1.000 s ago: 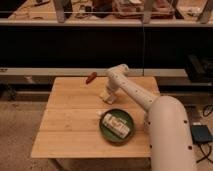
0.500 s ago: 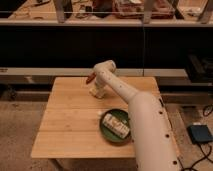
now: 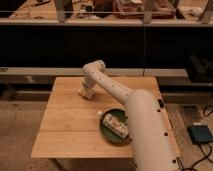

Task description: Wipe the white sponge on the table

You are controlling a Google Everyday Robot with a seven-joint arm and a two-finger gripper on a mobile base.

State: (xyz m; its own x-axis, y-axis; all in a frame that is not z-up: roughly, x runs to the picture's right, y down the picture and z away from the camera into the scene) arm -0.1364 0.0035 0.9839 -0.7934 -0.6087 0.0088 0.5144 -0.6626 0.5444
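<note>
The light-wood table (image 3: 70, 131) fills the middle of the camera view. My arm reaches from the lower right across its far part. My gripper (image 3: 86, 92) points down at the tabletop in the far left-centre. A small cream-white block, the white sponge (image 3: 83, 94), shows at the gripper's tip, carried along over the wood. The gripper's body hides how it is held.
A green round plate (image 3: 107, 135) with a whitish patterned bar (image 3: 115, 125) lies on the table's right half, close to my arm. A tiny white ball (image 3: 99, 114) lies just left of the plate. A dark shelf wall stands behind the table. A blue box (image 3: 201, 134) and cables lie on the floor at right.
My gripper has swept left along the table's far part, from behind the plate toward the far left-centre, with the arm stretching out after it. The plate and bar have not moved.
</note>
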